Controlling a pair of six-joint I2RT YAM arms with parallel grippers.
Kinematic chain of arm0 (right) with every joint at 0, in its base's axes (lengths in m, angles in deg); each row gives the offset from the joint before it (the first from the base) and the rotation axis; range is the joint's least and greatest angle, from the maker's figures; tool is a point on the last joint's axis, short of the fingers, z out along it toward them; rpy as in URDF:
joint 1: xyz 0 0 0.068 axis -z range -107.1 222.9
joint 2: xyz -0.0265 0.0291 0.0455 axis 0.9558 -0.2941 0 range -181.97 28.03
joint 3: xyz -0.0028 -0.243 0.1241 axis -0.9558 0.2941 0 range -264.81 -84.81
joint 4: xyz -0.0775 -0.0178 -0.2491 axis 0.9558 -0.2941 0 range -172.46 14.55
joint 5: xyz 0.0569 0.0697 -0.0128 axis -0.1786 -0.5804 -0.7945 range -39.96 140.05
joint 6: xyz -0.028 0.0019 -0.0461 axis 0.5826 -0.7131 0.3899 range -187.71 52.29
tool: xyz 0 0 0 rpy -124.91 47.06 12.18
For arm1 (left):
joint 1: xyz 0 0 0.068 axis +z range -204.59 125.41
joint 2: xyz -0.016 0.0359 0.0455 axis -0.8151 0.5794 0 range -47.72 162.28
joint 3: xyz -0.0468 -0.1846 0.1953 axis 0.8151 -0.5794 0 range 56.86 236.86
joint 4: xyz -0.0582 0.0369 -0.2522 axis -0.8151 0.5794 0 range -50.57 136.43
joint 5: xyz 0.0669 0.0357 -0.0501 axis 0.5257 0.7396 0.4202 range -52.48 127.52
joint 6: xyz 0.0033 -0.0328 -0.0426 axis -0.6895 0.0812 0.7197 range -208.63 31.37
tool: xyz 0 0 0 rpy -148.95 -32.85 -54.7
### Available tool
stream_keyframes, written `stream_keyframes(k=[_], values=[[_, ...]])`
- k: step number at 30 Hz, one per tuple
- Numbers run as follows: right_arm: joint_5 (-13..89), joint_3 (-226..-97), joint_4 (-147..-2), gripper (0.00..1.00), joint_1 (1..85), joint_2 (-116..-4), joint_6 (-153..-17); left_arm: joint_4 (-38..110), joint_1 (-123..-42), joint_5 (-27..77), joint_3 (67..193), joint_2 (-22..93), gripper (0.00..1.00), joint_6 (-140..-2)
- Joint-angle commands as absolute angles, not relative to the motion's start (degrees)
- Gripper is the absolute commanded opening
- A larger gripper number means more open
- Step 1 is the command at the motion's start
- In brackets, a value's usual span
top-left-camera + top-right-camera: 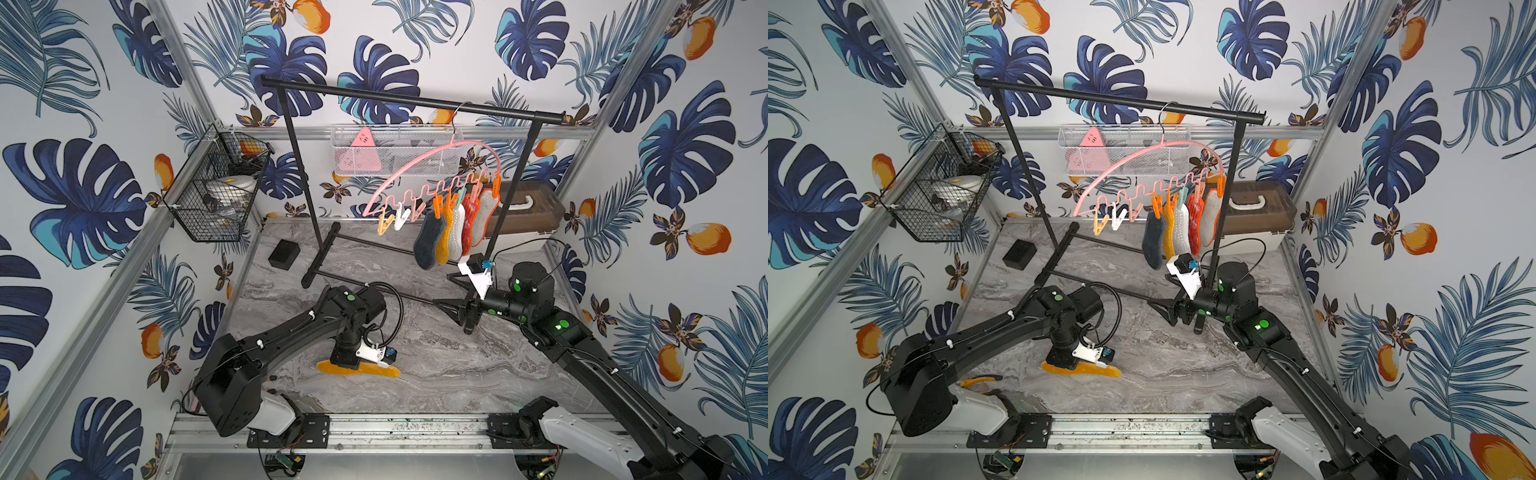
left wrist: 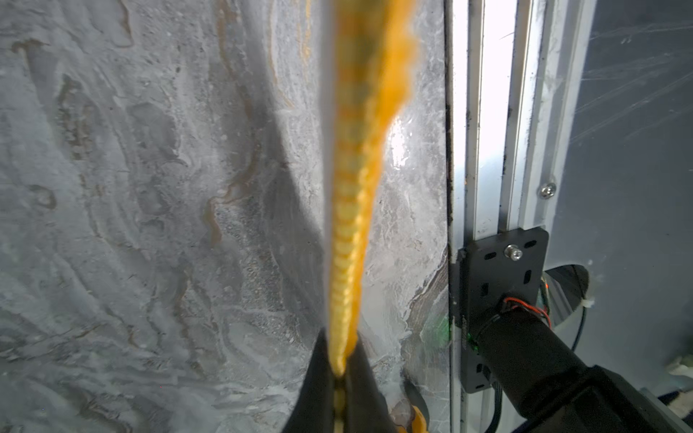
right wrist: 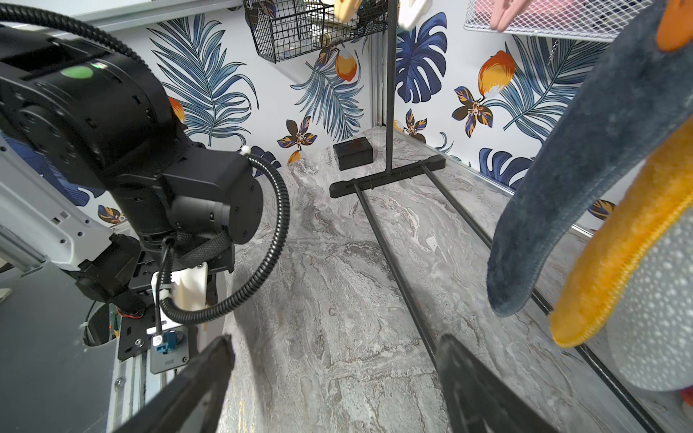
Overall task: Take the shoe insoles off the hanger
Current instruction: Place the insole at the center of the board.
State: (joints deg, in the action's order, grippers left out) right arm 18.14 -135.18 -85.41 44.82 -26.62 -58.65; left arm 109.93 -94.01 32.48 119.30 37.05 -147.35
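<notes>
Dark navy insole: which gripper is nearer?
Right. The right gripper is open just below the dark navy insole; the left gripper is low by the table, shut on the orange insole.

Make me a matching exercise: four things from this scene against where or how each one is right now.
1 left gripper
2 right gripper
3 navy insole
4 black box

a clipped on the hanger
b open, empty
c on the table, untouched
d shut on the orange insole

Pairs: 1-d, 2-b, 3-a, 4-c

floor bars [image 3: 390, 262] cross the open tabletop [image 3: 318, 318] beneath hanging insoles [image 3: 585, 168].
</notes>
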Motion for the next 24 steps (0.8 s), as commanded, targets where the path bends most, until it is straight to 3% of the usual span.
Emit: stream_keyframes(k=[1,6,7,9,11,12,14,15,24], values=[[19.01,-134.63,-85.93,0.88,44.69,-26.09,-58.22,109.43,-94.17,32.01,118.12,40.02,0.00,-146.38],[19.40,-134.73,-86.94,0.88,44.72,-25.71,-57.83,105.23,-94.29,34.45,117.78,45.93,0.00,-146.28],[19.63,-134.83,-87.16,0.88,44.76,-25.71,-57.63,104.59,-94.36,34.36,117.47,46.02,0.05,-147.16],[19.81,-135.15,-87.47,0.89,44.72,-25.70,-57.35,102.75,-94.33,33.23,117.35,45.12,0.23,-147.42],[19.76,-135.52,-87.93,0.90,44.77,-25.80,-57.30,102.17,-94.32,31.58,118.01,44.37,0.49,-147.07],[19.72,-135.66,-87.95,0.90,44.77,-25.82,-57.35,102.33,-94.38,30.80,118.53,44.08,0.56,-147.09],[19.55,-135.38,-87.57,0.90,44.75,-25.66,-57.74,101.74,-94.36,30.49,119.23,43.57,0.58,-146.65],[19.50,-135.03,-87.10,0.90,44.71,-25.50,-58.00,100.84,-94.32,30.98,119.26,43.28,0.68,-146.15],[26.91,-133.71,-83.27,0.90,44.75,-26.78,-66.10,100.34,-93.05,27.24,120.64,36.77,0.70,-144.79]])
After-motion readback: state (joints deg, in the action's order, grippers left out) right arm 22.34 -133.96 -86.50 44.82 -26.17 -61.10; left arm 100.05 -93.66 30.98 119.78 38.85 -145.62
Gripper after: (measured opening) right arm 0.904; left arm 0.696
